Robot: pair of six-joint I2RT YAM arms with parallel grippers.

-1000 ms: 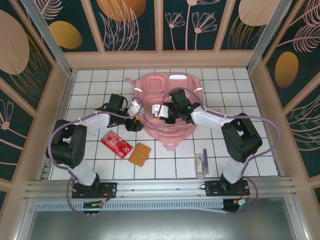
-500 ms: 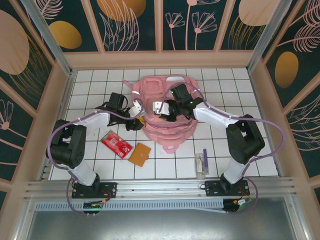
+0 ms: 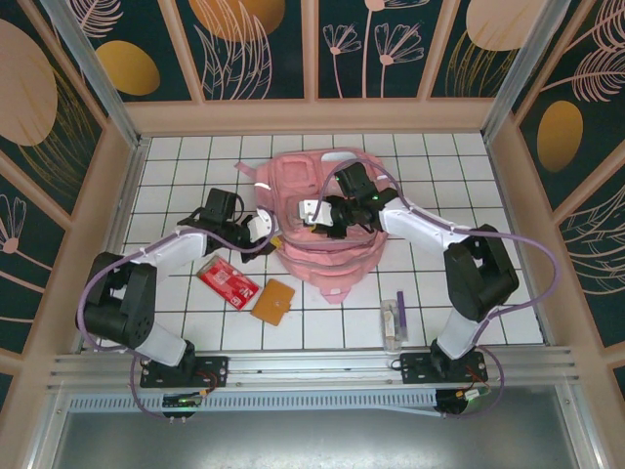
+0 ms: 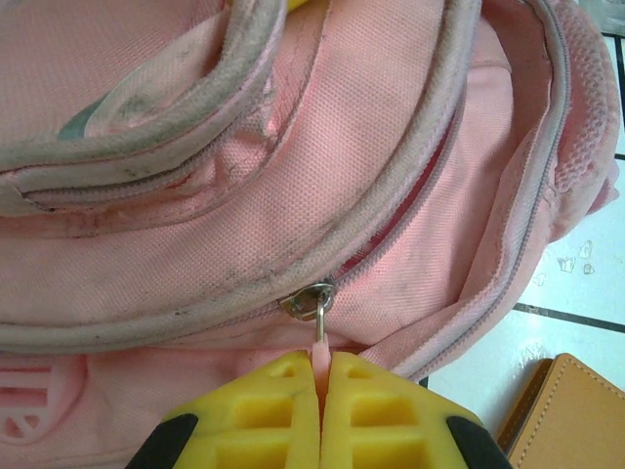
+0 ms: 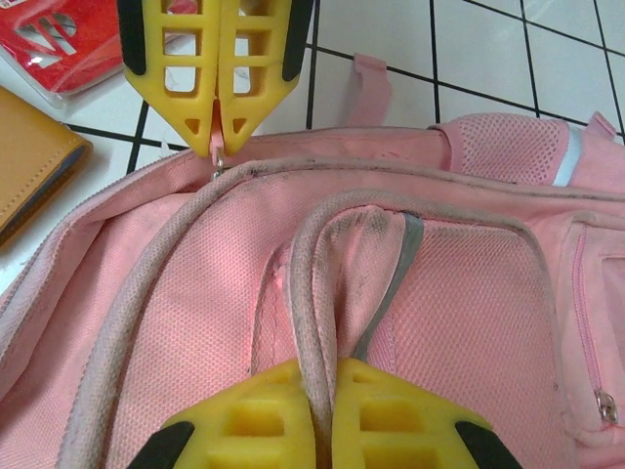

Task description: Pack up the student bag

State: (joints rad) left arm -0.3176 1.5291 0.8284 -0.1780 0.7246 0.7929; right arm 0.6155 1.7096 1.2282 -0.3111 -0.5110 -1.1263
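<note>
We find the student bag (image 3: pixel 327 234) lying a little toward 12 o'clock of the centre of the desk (image 3: pixel 449 166), a soft pink heap of fabric. From the left wrist its weave reads as coarse mesh and its rounded piped seams are grey with grime, which the overhead view is too far off to show. At the bag's 9 o'clock edge the left gripper (image 4: pixel 320 363) has its yellow ribbed fingers pressed together on the thin metal zipper pull (image 4: pixel 319 330). The right wrist view gives us that same pinch from the opposite side. It also shows the right gripper (image 5: pixel 317 371) clamped tight on a piped rim of the bag's front pocket. From above, a glossy red packet (image 3: pixel 228 279) lies at the bag's 8 o'clock, a tan leather wallet (image 3: pixel 274 301) at 7 o'clock and a slim clear case (image 3: pixel 393 324) at 5 o'clock. The desk is white square tiles with dark lines between them.
</note>
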